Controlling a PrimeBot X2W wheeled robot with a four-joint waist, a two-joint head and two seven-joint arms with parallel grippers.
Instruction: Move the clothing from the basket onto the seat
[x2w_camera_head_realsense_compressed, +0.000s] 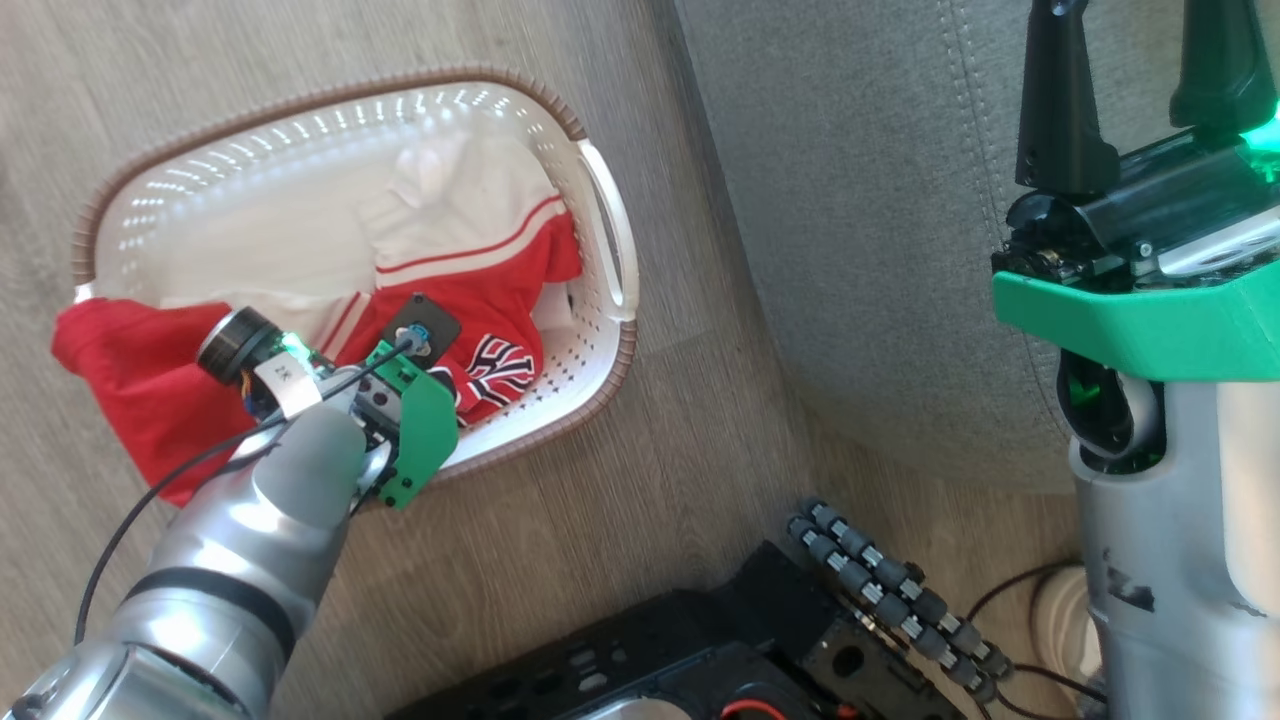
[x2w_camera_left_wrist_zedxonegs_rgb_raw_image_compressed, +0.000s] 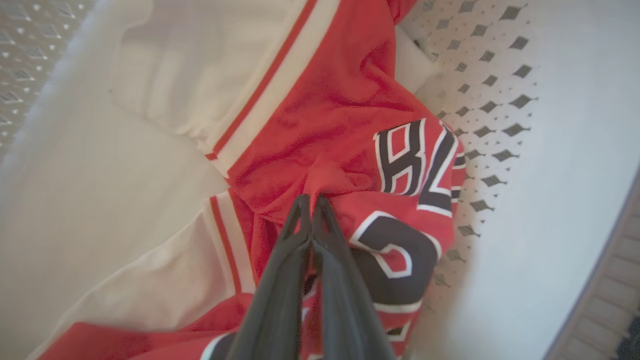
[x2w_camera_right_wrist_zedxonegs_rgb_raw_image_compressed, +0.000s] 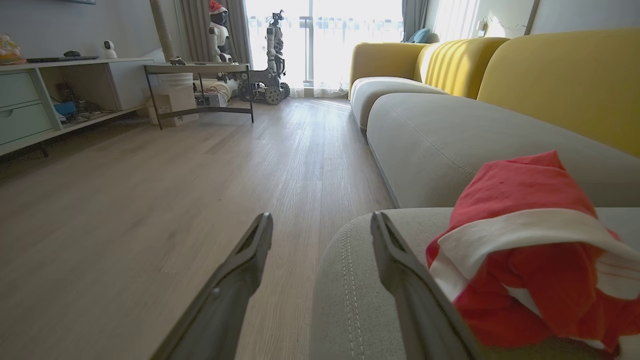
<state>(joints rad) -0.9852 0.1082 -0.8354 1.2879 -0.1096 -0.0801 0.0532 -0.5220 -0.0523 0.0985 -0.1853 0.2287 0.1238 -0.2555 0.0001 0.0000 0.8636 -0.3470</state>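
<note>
The grey sofa (x2w_camera_head_realsense_compressed: 880, 200) bears one red garment (x2w_camera_right_wrist_zedxonegs_rgb_raw_image_compressed: 525, 200); the white basket (x2w_camera_head_realsense_compressed: 330, 95) beside it holds the red jersey (x2w_camera_left_wrist_zedxonegs_rgb_raw_image_compressed: 320, 125). The left pincer (x2w_camera_left_wrist_zedxonegs_rgb_raw_image_compressed: 311, 205) pinches a thin jersey fold, the right pincer (x2w_camera_right_wrist_zedxonegs_rgb_raw_image_compressed: 321, 217) gapes empty; so slight a pinch may slip in lifting

My head view is evenly lit by soft daylight and the shadows are faint. The small white perforated plastic basket (x2w_camera_head_realsense_compressed: 608, 215) is nearly washed out on its bright wall, and a green lamp (x2w_camera_head_realsense_compressed: 294, 347) glows on the left wrist. The left wrist view is soft: the long dark fingers (x2w_camera_left_wrist_zedxonegs_rgb_raw_image_compressed: 280, 285) of my left gripper (x2w_camera_left_wrist_zedxonegs_rgb_raw_image_compressed: 311, 200) are blurred near the lens, and the red basketball clothing with white trim (x2w_camera_left_wrist_zedxonegs_rgb_raw_image_compressed: 325, 100) is a little sharper. In the right wrist view the tall window (x2w_camera_right_wrist_zedxonegs_rgb_raw_image_compressed: 325, 40) is burnt to white and throws glare on the pale wooden plank floor (x2w_camera_right_wrist_zedxonegs_rgb_raw_image_compressed: 310, 130).
</note>
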